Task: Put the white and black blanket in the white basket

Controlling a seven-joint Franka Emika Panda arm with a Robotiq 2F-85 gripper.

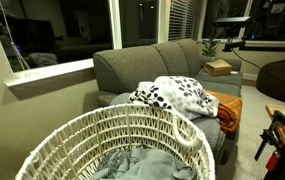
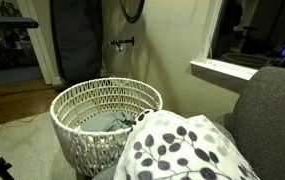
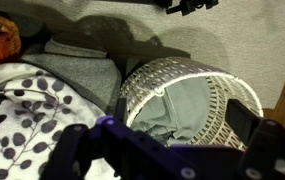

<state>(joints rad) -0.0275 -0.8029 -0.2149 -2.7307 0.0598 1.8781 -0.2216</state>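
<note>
In an exterior view we see the blanket (image 1: 177,96) heaped on the sofa (image 1: 142,65), behind the basket (image 1: 132,125). In an exterior view a grey cloth (image 2: 107,122) lies in the basket, the blanket outside it. In the wrist view our hand (image 3: 167,140), blurred, is spread wide and empty.

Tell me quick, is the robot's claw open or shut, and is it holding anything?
Gripper: open, fingers spread wide, holding nothing. The white and black blanket is not grasped.

No readable text, label, brand, number or sign shows in any view.
</note>
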